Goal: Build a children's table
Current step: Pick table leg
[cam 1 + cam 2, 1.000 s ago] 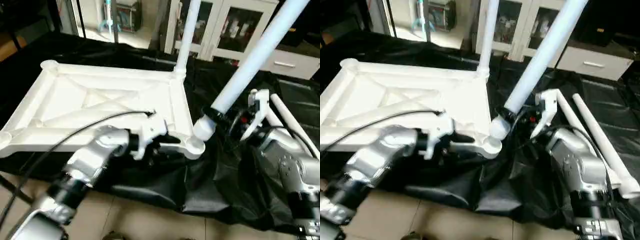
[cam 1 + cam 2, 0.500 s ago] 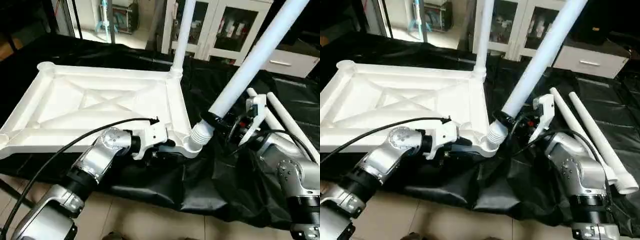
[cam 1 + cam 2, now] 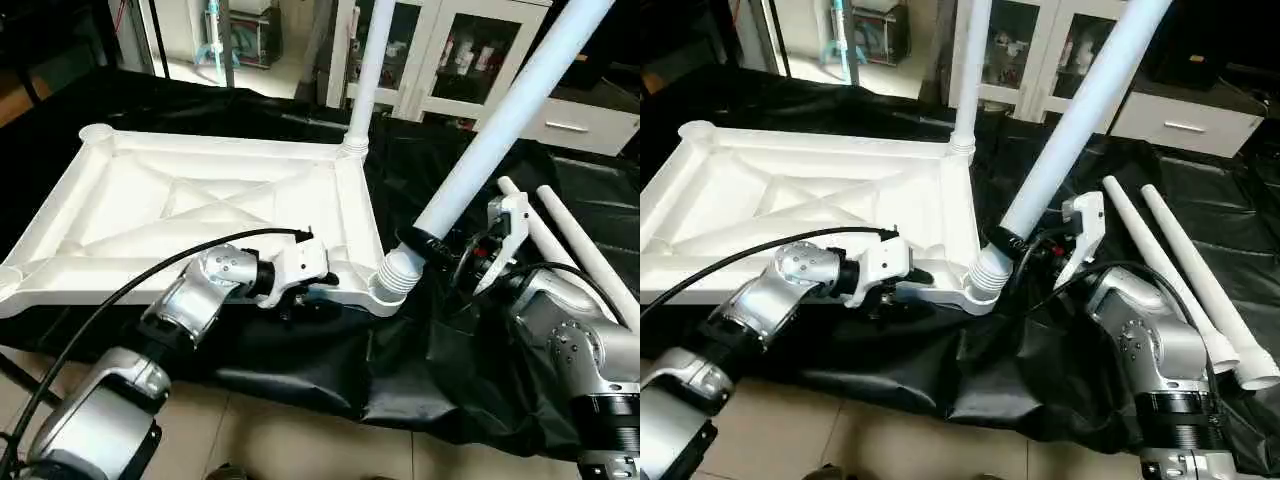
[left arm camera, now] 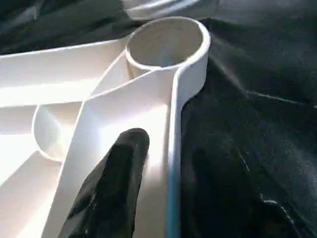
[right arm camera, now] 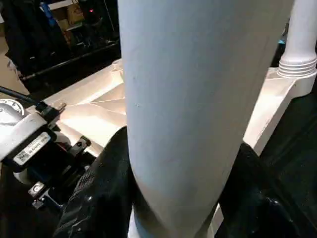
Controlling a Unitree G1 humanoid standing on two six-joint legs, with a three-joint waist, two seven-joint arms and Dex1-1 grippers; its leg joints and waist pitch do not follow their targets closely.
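The inverted table top is lying on the black-draped worktop; the left end effector is pinching its near rim while the right end effector is clamping a tilted leg entering the near corner socket. Judged best practice: straightening the leg before pressing. Count: one top, four legs, one leg already standing, two lying.
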